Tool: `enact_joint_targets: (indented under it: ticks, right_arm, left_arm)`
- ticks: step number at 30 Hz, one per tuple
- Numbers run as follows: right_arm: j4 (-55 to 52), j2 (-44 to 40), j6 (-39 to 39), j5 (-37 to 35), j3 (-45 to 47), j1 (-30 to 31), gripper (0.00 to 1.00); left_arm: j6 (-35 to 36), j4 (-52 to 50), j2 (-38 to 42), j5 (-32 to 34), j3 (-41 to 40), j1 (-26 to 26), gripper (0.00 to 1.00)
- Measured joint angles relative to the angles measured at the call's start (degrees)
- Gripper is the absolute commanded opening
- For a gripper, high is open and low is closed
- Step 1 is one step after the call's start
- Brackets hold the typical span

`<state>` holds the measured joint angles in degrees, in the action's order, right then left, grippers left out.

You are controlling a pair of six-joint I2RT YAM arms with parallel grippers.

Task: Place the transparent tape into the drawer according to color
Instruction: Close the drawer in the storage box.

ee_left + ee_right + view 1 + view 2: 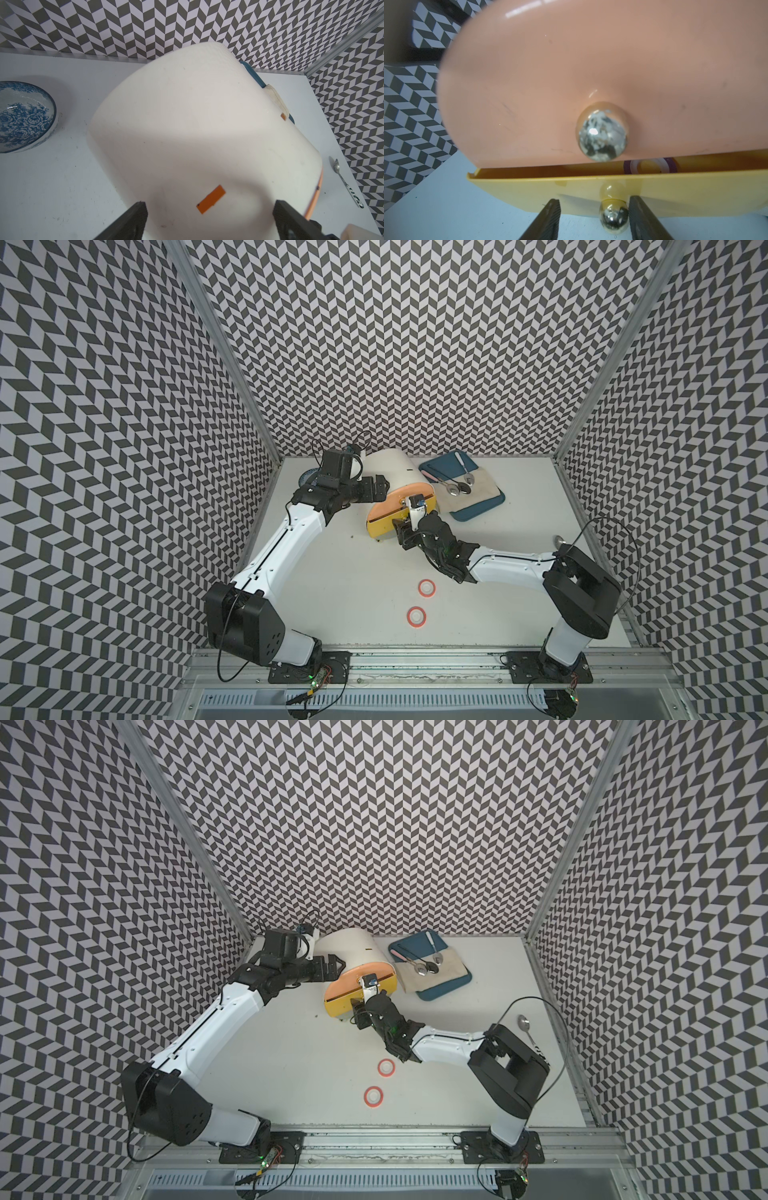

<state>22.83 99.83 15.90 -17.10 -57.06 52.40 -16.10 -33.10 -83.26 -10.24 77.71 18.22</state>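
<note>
In both top views the white arched cabinet (395, 468) stands on the table (332, 572). Its yellow drawer (379, 527) is pulled out at the bottom, under a peach drawer front (392, 506). The right end effector (402, 536) is at the front of that drawer. The left end effector (379, 486) is just beside the cabinet's shell, on the side away from the teal tray (473, 512). Two red-rimmed tape rings (427, 588) (386, 1068) lie flat on the table in front of the cabinet, well apart from it and near each other.

In the left wrist view the left end effector (209, 204) is released. Its fingers (133, 220) are spread wide to either side of the cabinet (197, 124); whether they touch the shell cannot be told. A blue-flowered bowl (25, 116) sits to one side of the cabinet and a spoon (340, 178) lies on the opposite side.

In the right wrist view the right end effector (593, 200) is also released. Its fingers flank the round metal knob (613, 218) on the yellow drawer (529, 191), one just beside the knob and the other clear of it. Inside the open drawer lies a purple-rimmed tape ring (669, 165), partly hidden by the drawer's front wall and the peach drawer front (571, 72) above.
</note>
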Motion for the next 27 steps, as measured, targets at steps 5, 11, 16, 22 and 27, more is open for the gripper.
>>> enact_joint_targets:
  ticks: [5, 11, 16, 22, 27]
  right_arm:
    - [0.7, 1.1, 0.0, -0.8, -0.7, 0.0, 0.56]
    - [1.1, 1.6, 0.3, -1.7, -1.0, 0.1, 0.56]
    - [1.2, 1.7, 0.8, -1.8, -1.1, 0.1, 0.56]
    - [0.7, 2.1, 0.9, -2.0, -2.0, 0.2, 0.58]
    - [-0.1, 0.5, 2.3, -0.5, -0.3, 0.2, 0.60]
  left_arm:
    - [0.0, 0.0, 0.0, -0.2, 0.0, 0.0, 0.98]
    - [0.2, 0.0, 0.0, -0.8, 0.0, 0.0, 0.98]
    - [0.3, 0.0, 0.0, -1.1, 0.0, 0.0, 0.98]
    - [0.5, 0.0, 0.0, -1.4, 0.0, 0.0, 0.98]
    - [0.8, 0.0, 0.0, -1.4, 0.0, 0.0, 0.98]
